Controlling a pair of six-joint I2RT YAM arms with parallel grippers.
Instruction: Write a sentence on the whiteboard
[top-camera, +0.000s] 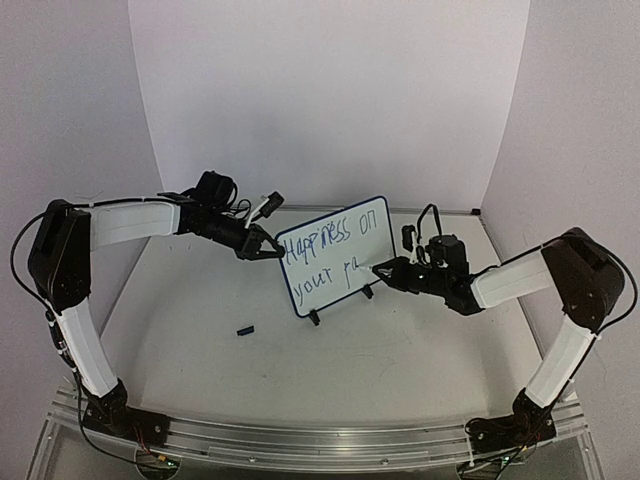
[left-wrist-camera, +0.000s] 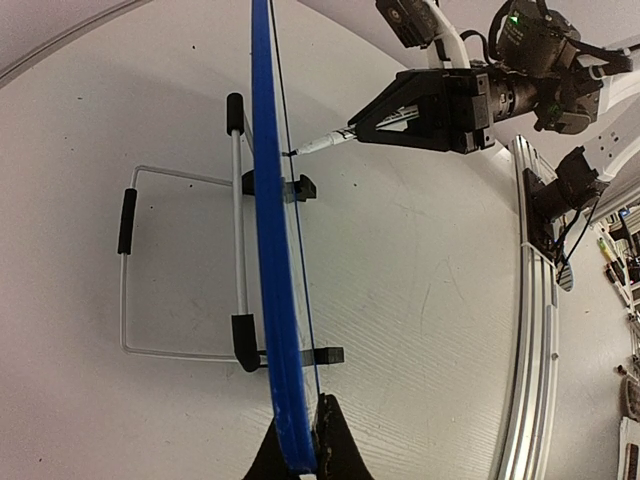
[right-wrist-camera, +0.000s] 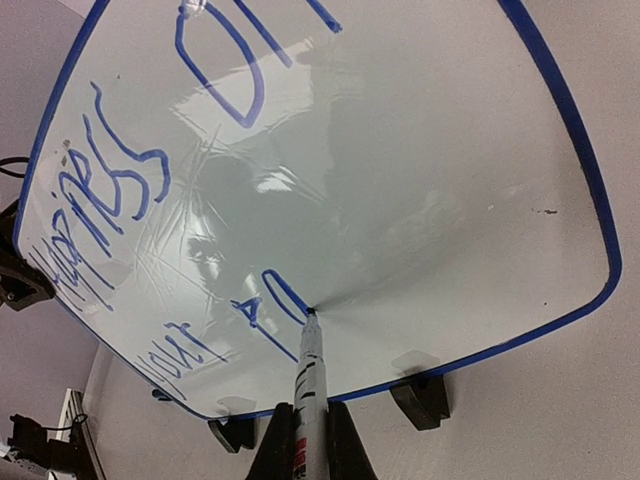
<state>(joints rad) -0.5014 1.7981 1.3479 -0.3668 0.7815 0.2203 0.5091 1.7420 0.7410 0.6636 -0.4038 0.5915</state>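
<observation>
The whiteboard (top-camera: 335, 255) stands upright mid-table on two black clip feet, blue-rimmed. My left gripper (top-camera: 268, 246) is shut on its left edge, and the left wrist view shows that blue rim (left-wrist-camera: 272, 250) edge-on between the fingers. My right gripper (top-camera: 392, 271) is shut on a slim marker pen (right-wrist-camera: 311, 385), whose tip touches the board face. The sentence (right-wrist-camera: 120, 190) reads "Happiness on" on the upper line and "your pa" (right-wrist-camera: 215, 335) below, the pen tip resting at the last letter.
A small black cap (top-camera: 245, 329) lies on the table in front of the board's left side. Behind the board a wire stand (left-wrist-camera: 180, 265) rests on the table. A metal rail (top-camera: 320, 435) runs along the near edge by the arm bases.
</observation>
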